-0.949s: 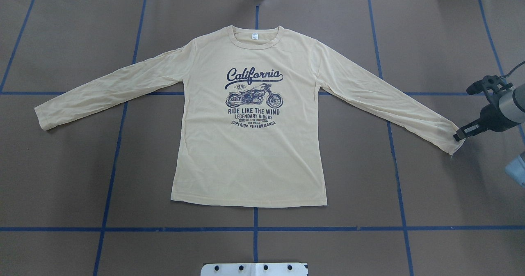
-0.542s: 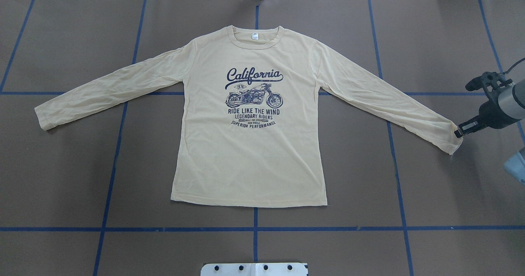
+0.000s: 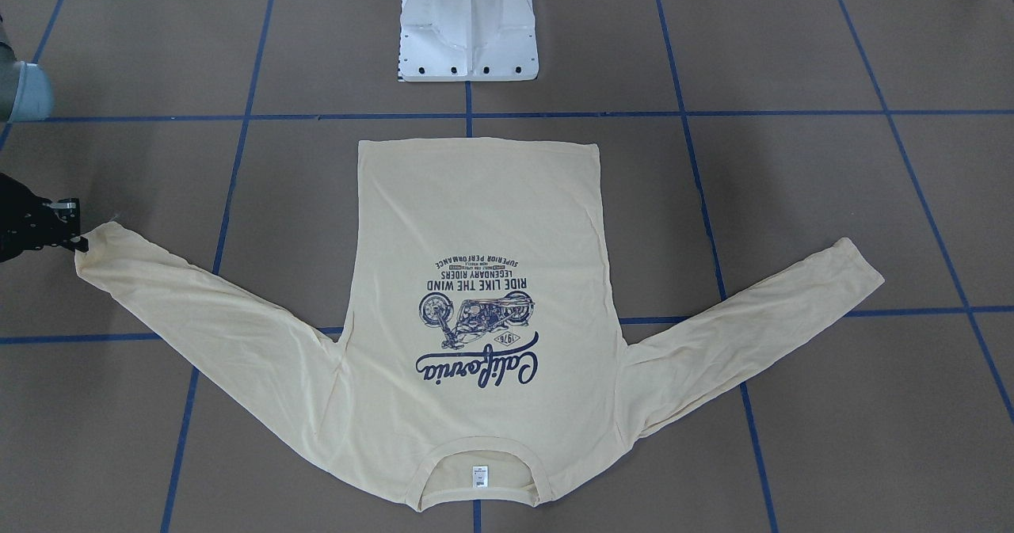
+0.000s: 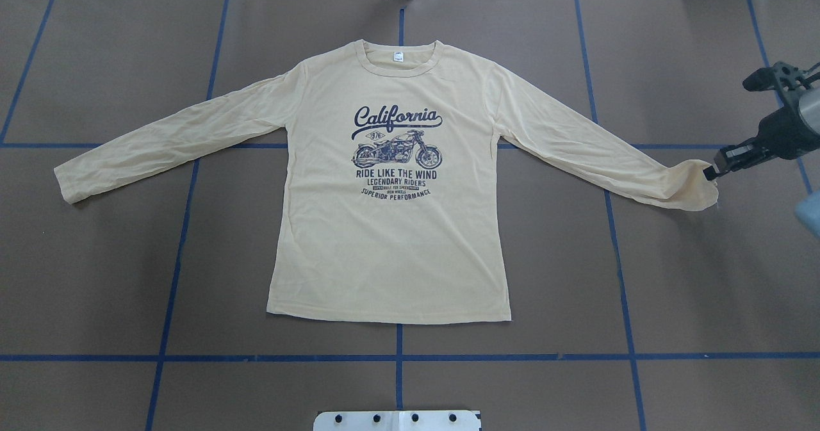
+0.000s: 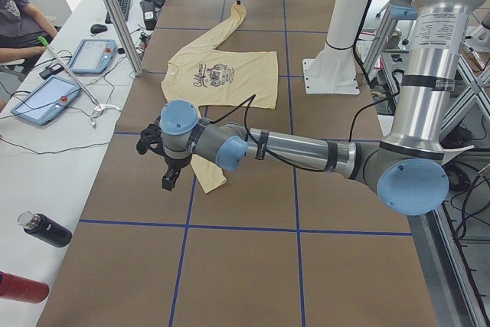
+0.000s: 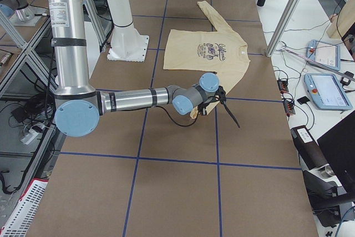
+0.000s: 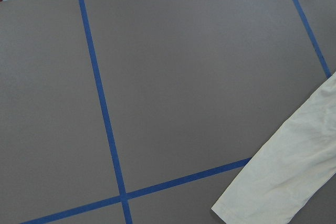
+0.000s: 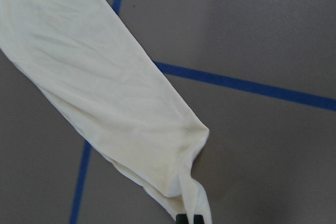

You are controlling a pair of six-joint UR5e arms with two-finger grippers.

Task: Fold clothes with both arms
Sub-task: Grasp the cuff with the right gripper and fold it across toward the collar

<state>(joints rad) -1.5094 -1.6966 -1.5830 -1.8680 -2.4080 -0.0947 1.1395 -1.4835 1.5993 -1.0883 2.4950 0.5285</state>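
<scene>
A brown paper-covered table [image 4: 96,277] gridded with blue tape lines [image 4: 173,277] fills the scene, with the white pedestal base [image 3: 467,42] at the robot's edge. Straight out from that base lies the cream T-shirt [image 4: 384,245], flat and print-side up. Its hem is nearest the base, its collar farthest, and both sleeves are spread wide. The right gripper [image 4: 710,173], far to the base's right, has its jaws closed on the end of the right sleeve [image 4: 576,146]. In the right wrist view a thin tail of cloth runs into the pinched fingertips, and the cuff bunches there. That sleeve's long axis slants from the gripper away from the base and inward to the shoulder. The shirt's body therefore lies toward the base's centreline from the grip, which is likely the way the fold must carry the cuff. The left gripper [image 5: 168,181] shows only in the side view, near the left sleeve [image 4: 166,146] cuff; whether its jaws are apart cannot be told, though it holds nothing. It is the nearer arm for that sleeve.
</scene>
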